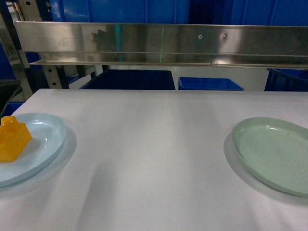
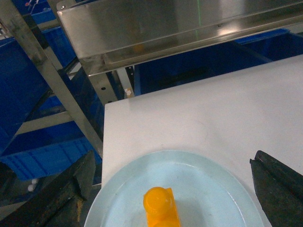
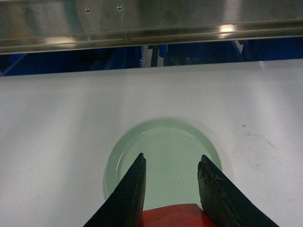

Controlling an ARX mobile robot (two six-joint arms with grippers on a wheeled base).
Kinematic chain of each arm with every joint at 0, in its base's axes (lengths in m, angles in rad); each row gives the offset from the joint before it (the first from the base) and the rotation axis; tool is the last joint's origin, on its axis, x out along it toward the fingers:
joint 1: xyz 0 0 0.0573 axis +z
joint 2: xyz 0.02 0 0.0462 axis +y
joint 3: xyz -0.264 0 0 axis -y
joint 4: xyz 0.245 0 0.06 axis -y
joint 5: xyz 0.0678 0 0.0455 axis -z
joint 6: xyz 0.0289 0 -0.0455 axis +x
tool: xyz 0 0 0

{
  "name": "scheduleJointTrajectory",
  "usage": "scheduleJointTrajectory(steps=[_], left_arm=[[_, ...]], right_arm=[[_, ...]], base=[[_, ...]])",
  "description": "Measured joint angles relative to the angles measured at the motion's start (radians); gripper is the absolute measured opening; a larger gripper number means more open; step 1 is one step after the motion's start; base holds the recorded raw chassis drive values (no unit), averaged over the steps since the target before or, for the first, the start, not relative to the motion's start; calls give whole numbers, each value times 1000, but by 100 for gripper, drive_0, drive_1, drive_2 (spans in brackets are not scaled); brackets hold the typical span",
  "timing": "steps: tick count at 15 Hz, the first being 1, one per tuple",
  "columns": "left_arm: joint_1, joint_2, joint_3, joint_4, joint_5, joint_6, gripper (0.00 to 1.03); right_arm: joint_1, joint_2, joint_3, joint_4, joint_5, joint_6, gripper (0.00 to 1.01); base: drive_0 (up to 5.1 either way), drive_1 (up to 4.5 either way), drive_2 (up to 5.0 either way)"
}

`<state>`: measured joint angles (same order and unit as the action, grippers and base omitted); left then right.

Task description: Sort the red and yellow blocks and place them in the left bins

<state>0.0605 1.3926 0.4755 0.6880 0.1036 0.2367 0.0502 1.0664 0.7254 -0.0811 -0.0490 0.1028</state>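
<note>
A yellow block (image 1: 12, 139) lies on the light-blue plate (image 1: 48, 144) at the table's left. In the left wrist view my left gripper (image 2: 173, 157) hangs open above that plate (image 2: 213, 189), its fingers (image 2: 71, 189) wide on either side of the yellow block (image 2: 161, 208) without touching it. My right gripper (image 3: 172, 158) is shut on a red block (image 3: 173, 215) and is held over the green plate (image 3: 163, 142), which has nothing on it. Only part of my left gripper shows in the head view, at the left edge. No bins show on the table, only the two plates.
The green plate (image 1: 274, 154) sits at the table's right. A steel shelf (image 1: 163, 43) runs over the far edge, on a slanted metal frame (image 2: 52, 85) at the left. Blue crates (image 1: 209, 84) stand on the floor beyond it.
</note>
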Motion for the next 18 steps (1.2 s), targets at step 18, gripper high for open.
scheduleJointTrajectory(steps=[18], left_arm=[[0, 0, 0, 0, 0, 0, 98]], right_arm=[[-5, 11, -4, 67, 7, -18, 28]], base=[[0, 0, 0]])
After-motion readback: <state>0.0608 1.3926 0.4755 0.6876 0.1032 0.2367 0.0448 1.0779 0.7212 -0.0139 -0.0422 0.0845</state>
